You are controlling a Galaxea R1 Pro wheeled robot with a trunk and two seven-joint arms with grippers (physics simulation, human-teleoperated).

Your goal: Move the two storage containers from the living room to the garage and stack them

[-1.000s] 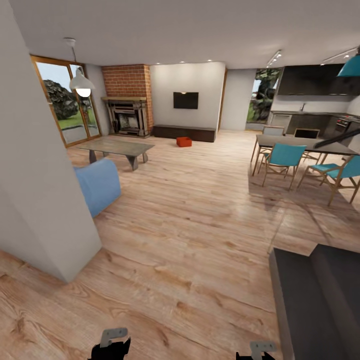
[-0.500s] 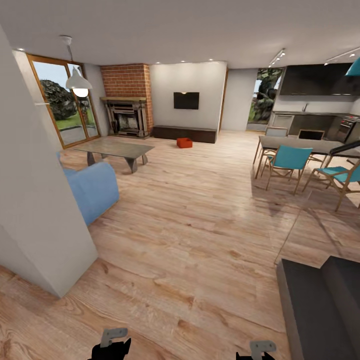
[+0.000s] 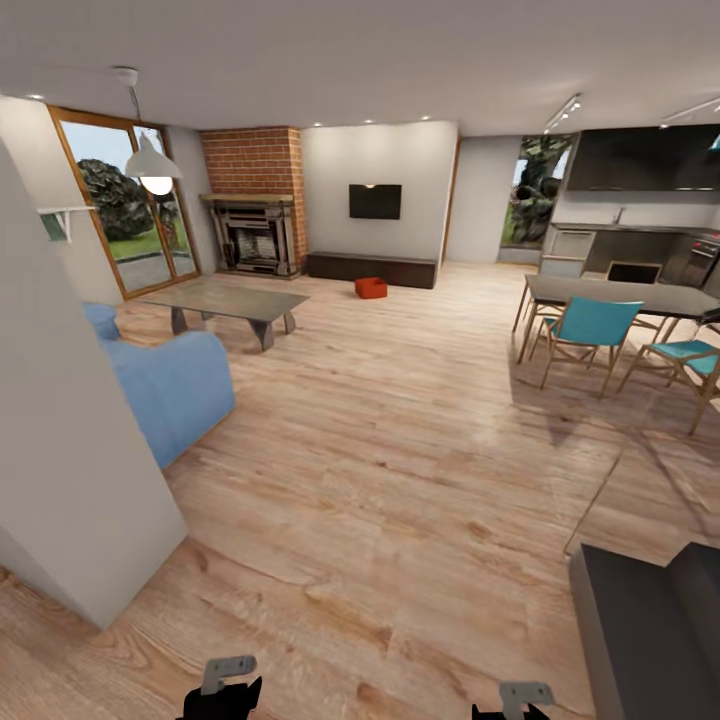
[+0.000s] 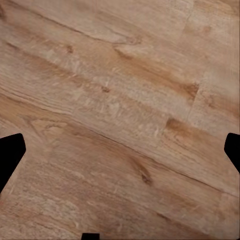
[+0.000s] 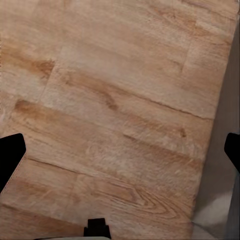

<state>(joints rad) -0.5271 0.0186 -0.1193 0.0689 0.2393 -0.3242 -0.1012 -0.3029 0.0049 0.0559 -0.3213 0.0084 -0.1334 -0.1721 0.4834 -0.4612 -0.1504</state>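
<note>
I am in the living room, on its light wood-plank floor (image 3: 400,450). A small orange-red storage container (image 3: 371,288) sits on that floor far ahead, in front of the low dark cabinet under the wall television. My left gripper (image 4: 120,150) is open, its dark fingertips (image 4: 11,155) spread wide over bare planks. In the same way, my right gripper (image 5: 120,155) stands open above the planks, holding nothing. Both wrists show at the near edge of the head view, left (image 3: 225,688) and right (image 3: 520,700).
A white wall corner (image 3: 80,480) juts in close on the left, with the blue sofa (image 3: 170,385) and grey low table (image 3: 230,300) behind it. The dining table (image 3: 620,295) with teal chairs (image 3: 590,325) stands right. A dark grey block (image 3: 650,630) lies near right.
The whole head view has shifted: the wall corner has slid left, showing more of the sofa, and the dark block has slipped lower right. Both grippers hold the same pose.
</note>
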